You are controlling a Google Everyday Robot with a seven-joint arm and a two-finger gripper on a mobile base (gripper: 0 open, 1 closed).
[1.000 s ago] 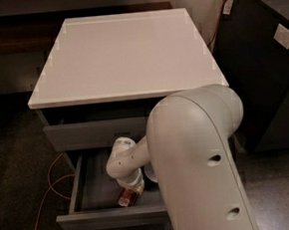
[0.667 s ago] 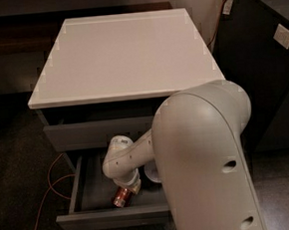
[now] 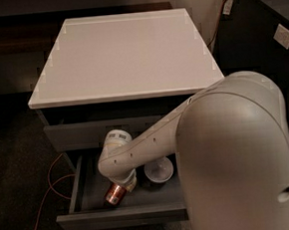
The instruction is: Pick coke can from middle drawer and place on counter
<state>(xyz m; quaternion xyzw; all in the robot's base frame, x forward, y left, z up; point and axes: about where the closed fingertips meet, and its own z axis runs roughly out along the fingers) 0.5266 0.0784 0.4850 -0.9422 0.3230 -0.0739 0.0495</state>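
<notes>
Gripper [image 3: 124, 184] rising from open middle drawer [image 3: 121, 217], holding coke can [image 3: 114, 194]. Can apparently tilted, near white bowl [image 3: 159, 170]. Reach looks done; lift under way; placement on counter [image 3: 124, 53] remains.

The dark-red coke can [image 3: 113, 194] is held tilted over the pulled-out grey middle drawer [image 3: 122, 217], in the gripper [image 3: 121, 187], below the white counter [image 3: 124, 53].
</notes>
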